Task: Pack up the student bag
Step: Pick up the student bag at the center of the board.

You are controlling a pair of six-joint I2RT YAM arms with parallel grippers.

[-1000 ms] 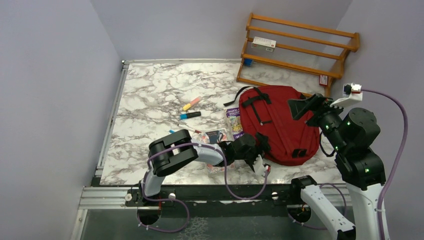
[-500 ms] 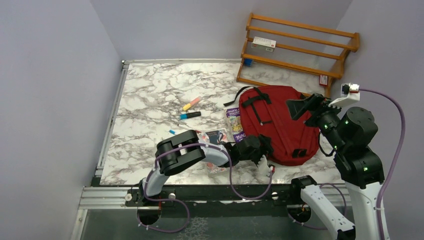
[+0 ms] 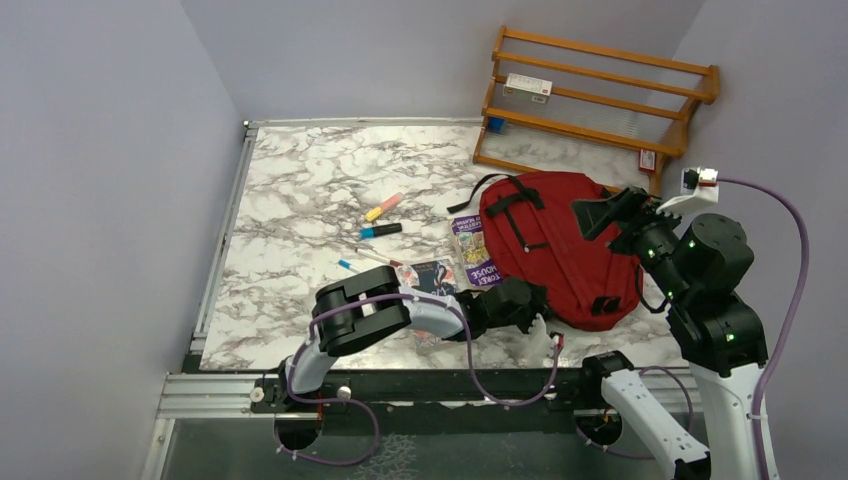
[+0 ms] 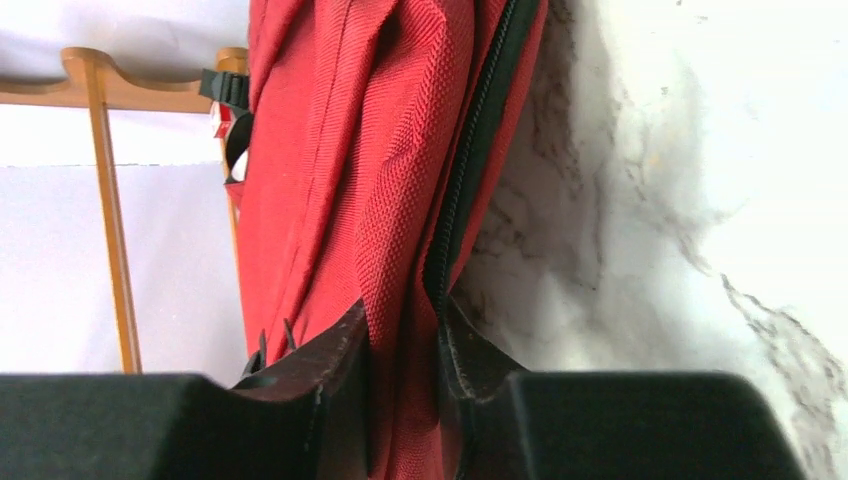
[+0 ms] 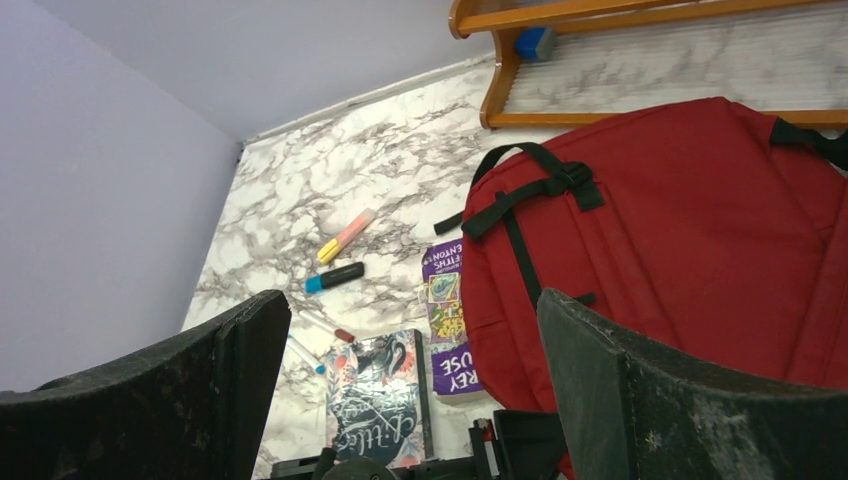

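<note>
**Top view.** The bag (image 3: 560, 245) lies flat on the right half of the marble table (image 3: 300, 190), just in front of the wooden rack (image 3: 600, 95), with its black straps (image 3: 515, 200) facing up. The left arm reaches across the near edge of the table, and we see the left gripper (image 3: 528, 303) at the near left corner of the bag. The right gripper (image 3: 605, 212) hangs over the far right part of the bag.

**Left wrist view.** The left gripper (image 4: 400, 335) is clenched on a fold of the bag (image 4: 330, 180). Red cloth fills the gap between the two fingers (image 4: 340, 350), and the black zipper (image 4: 480, 150) runs down to the finger on the right. The rack (image 4: 110, 200) stands behind the bag.

**Right wrist view.** We see the right gripper (image 5: 410, 300) with its fingers (image 5: 600, 350) spread wide and nothing between them. Below it lie the bag (image 5: 700, 230) and its straps (image 5: 530, 190). A purple book (image 5: 447, 320) rests against the left edge of the bag, and a dark book (image 5: 385, 395) lies just beside the purple one. Further left, a yellow-and-pink highlighter (image 5: 343, 235) and a blue-tipped marker (image 5: 333, 276) lie near each other, well apart from the bag. A blue block (image 5: 537, 43) sits on the lowest shelf of the rack (image 5: 640, 15).
</note>
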